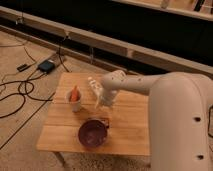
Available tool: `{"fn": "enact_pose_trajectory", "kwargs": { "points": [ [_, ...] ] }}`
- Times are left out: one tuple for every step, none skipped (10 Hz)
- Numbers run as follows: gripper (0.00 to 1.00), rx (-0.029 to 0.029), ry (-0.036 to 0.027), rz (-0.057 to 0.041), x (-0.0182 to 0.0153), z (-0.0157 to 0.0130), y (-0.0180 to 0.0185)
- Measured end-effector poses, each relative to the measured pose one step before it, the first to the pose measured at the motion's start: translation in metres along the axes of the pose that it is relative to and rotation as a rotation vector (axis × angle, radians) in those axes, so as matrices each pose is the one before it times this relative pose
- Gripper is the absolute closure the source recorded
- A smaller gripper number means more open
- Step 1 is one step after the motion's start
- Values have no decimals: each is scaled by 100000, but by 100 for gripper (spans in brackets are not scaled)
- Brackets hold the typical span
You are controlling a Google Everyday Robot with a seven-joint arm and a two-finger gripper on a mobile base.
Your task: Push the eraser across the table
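The table point(60, 140) has a light wooden plank top and fills the middle of the camera view. My white arm reaches in from the right. Its gripper point(102, 104) hangs over the table's centre, pointing down at the wood. A small dark block with reddish marks, the eraser point(103, 121), lies just in front of the gripper, against the far right rim of the purple bowl point(92, 134). The gripper does not touch the eraser.
A white cup point(74, 102) holding something orange stands left of the gripper. A clear bottle point(94, 86) is close by the wrist's left side. Cables and a small dark box point(46, 66) lie on the floor at the far left. My arm's bulky upper link point(180, 125) hides the table's right end.
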Motion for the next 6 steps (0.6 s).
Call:
{"fn": "enact_pose_trajectory", "kwargs": {
  "points": [
    [35,244,-264,1477,118,-149,-795],
    [35,47,369,1385,413,43,-687],
    [35,-619,1114,877,877,197,-297],
    [35,-665,1121,438,865,228,-142],
    [35,-331,730,514,557,146,-316],
    [35,-797,1079,593,875,197,-352]
  ]
}}
